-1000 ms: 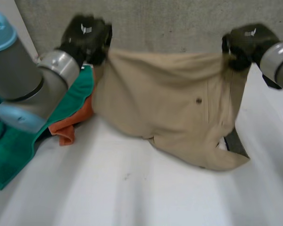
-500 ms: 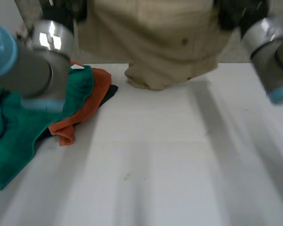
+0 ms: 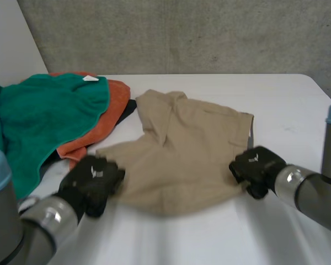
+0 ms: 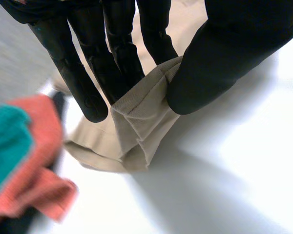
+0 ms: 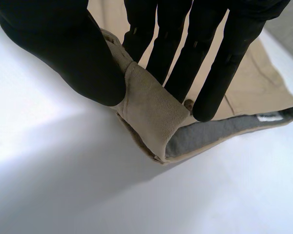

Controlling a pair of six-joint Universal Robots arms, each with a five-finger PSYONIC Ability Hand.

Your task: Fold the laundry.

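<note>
Only partly laid on the desk (image 3: 209,243): a tan garment (image 3: 182,160), long axis from 5 to 11 o'clock, narrow end toward 11. Pinched at its 8 o'clock corner by the left robot hand (image 3: 91,182), fold caught between thumb and fingers. Pinched likewise at its 4 o'clock corner by the right robot hand (image 3: 256,168). Heaped at 10 o'clock, near it: green towel (image 3: 44,121) over orange cloth (image 3: 102,127). Held up in the air beyond the far edge 0.5 s ago; now being laid down, both robot hands lowered to the near side.
</note>
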